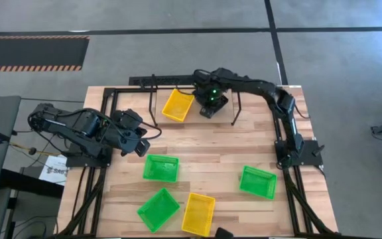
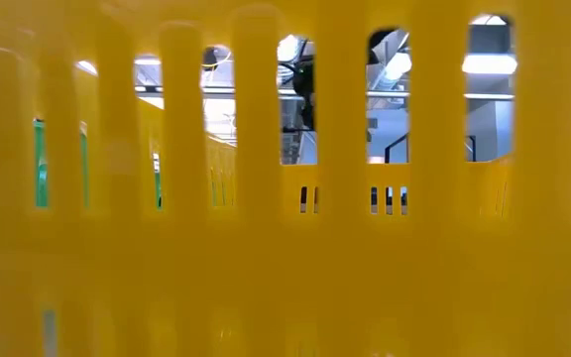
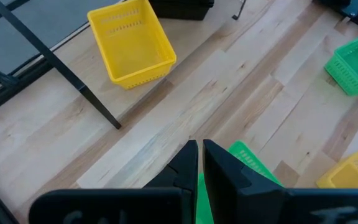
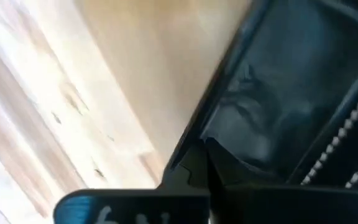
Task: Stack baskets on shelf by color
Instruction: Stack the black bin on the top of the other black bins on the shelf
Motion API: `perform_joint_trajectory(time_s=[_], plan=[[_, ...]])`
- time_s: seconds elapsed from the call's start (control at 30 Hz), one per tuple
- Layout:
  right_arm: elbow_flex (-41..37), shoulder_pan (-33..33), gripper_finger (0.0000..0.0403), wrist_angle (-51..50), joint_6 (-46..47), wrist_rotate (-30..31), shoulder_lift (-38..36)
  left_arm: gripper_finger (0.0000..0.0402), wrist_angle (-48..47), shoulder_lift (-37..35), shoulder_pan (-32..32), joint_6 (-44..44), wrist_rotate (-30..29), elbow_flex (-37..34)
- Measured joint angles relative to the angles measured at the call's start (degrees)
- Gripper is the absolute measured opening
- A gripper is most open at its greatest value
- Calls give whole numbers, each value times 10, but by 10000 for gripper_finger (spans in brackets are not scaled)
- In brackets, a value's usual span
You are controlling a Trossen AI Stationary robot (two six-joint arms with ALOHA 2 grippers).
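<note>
A black basket (image 1: 213, 108) hangs tilted at the far middle of the table, by the black wire shelf (image 1: 163, 81), with my right gripper (image 1: 211, 98) shut on it. Left of it a yellow basket (image 1: 178, 105) rests on its bottom on the shelf. Three green baskets (image 1: 160, 168) (image 1: 158, 209) (image 1: 257, 182) and a second yellow one (image 1: 198, 214) rest on their bottoms on the near half of the table. My left gripper (image 3: 201, 163) waits shut at the left, above one green basket (image 3: 248, 163). My right gripper pinches the black basket's rim (image 4: 194, 146) between its two fingers. They come from above, pointing down. The basket (image 4: 291, 93) hangs tilted beside and below the fingers; I cannot tell whether any part of it rests on the table or the shelf.
The near yellow basket (image 2: 285, 248) stands right before the low camera and blocks that view. A small dark object (image 1: 224, 234) lies at the near edge. Bare wood (image 1: 211, 153) lies open in the table's middle. The arms' black tube frame (image 1: 78, 192) runs along both sides.
</note>
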Motion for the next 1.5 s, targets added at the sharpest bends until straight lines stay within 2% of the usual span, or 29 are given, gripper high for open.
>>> perform_joint_trajectory(time_s=[0.37, 0.63, 0.83, 1.23, 1.4, 1.5], plan=[[0, 49, 0, 92, 64, -2, 0, 11, 0, 0, 0, 2, 3, 0], [0, -2, 0, 67, 53, 41, 0, 11, 0, 0, 0, 2, 14, 0], [0, -37, 0, 67, 53, 48, 0, 11, 0, 0, 0, 5, 13, 0], [0, -63, 0, 65, 53, 71, 0, 11, 0, 0, 0, 0, 13, 0], [1, -82, 0, 21, 54, 80, 0, 11, 0, 0, 0, -5, 13, 0], [1, -89, 0, -3, 54, 106, 0, 11, 0, 0, 0, -6, 13, 0]])
